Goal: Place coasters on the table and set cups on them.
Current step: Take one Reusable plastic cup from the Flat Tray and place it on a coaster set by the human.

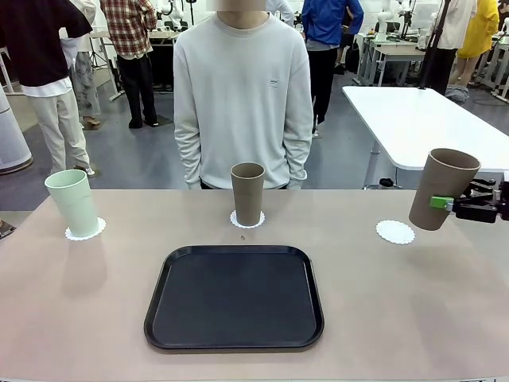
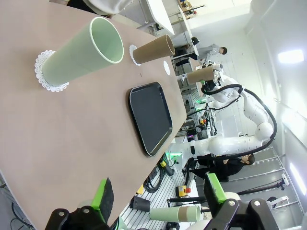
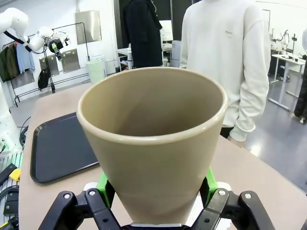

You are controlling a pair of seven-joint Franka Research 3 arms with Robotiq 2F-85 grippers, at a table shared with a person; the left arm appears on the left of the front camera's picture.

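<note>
Our right pincer (image 1: pixel 443 204) grips the last brown cup (image 1: pixel 442 188); next we lower it onto the empty coaster (image 1: pixel 395 231) near the bench's right edge. Our left pincer (image 2: pixel 158 192) is wide open, empty.

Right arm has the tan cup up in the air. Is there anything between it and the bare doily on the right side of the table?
Nothing visible. The tan cup, tilted in the right gripper, hangs up and to the right of the bare doily, with only open table around it. The black tray and the other cups sit well off to the left.
</note>
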